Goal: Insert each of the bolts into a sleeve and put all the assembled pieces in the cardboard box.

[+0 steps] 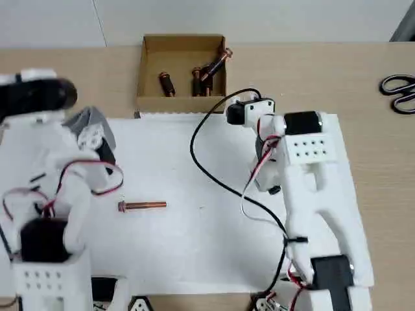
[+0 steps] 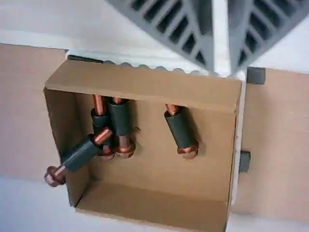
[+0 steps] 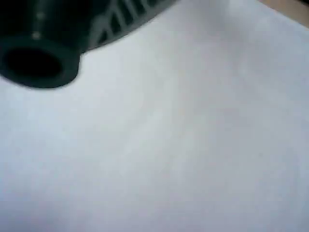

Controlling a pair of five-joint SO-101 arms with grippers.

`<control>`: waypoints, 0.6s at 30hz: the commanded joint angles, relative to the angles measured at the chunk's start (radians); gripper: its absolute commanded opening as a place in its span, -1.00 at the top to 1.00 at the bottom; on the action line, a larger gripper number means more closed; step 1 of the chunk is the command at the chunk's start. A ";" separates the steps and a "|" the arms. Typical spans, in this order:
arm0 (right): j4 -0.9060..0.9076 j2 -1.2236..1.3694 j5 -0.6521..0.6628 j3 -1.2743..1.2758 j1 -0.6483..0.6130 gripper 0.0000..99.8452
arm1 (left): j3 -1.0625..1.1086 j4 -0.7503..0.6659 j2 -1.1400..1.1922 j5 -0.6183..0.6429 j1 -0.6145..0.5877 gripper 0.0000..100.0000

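A bare copper bolt point(image 1: 142, 205) lies on the white mat point(image 1: 194, 253), left of the middle. The cardboard box point(image 1: 150, 65) stands at the back and holds several bolts in black sleeves point(image 2: 179, 130). One of them point(image 2: 79, 155) leans out over the box wall. My left gripper point(image 2: 220, 60) hangs slightly open and empty on the near side of the box; in the high view it is the grey gripper point(image 1: 91, 124) at the left. My right gripper point(image 1: 267, 183) points down over the mat, shut on a black sleeve point(image 3: 36, 65) whose open end shows.
Scissors point(image 1: 399, 92) lie on the wooden table at the far right. A black cable point(image 1: 206, 165) loops over the mat from the right arm. The mat between the two arms is open around the bolt.
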 commanded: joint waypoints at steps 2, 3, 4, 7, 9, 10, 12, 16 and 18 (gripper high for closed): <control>-0.015 -0.117 -0.011 0.078 0.022 0.98 | -0.073 0.041 0.101 0.133 -0.006 0.99; -0.025 -0.131 -0.011 0.101 0.036 0.98 | -0.073 0.055 0.124 0.178 -0.006 0.99; -0.035 -0.145 -0.011 0.124 0.053 0.98 | -0.074 0.075 0.147 0.235 -0.012 0.99; -0.058 -0.182 -0.011 0.183 0.116 0.99 | -0.071 0.118 0.226 0.442 -0.048 0.99; -0.062 -0.203 -0.011 0.210 0.156 0.99 | -0.071 0.167 0.295 0.523 -0.068 0.98; -0.062 -0.213 -0.011 0.219 0.173 0.99 | -0.073 0.196 0.331 0.546 -0.071 0.98; -0.061 -0.229 -0.009 0.230 0.205 0.99 | -0.076 0.249 0.402 0.614 -0.075 0.98; -0.058 -0.262 0.000 0.247 0.252 0.99 | -0.077 0.345 0.497 0.819 -0.074 0.98; -0.059 -0.277 0.025 0.264 0.269 0.99 | -0.077 0.385 0.522 0.872 -0.074 0.98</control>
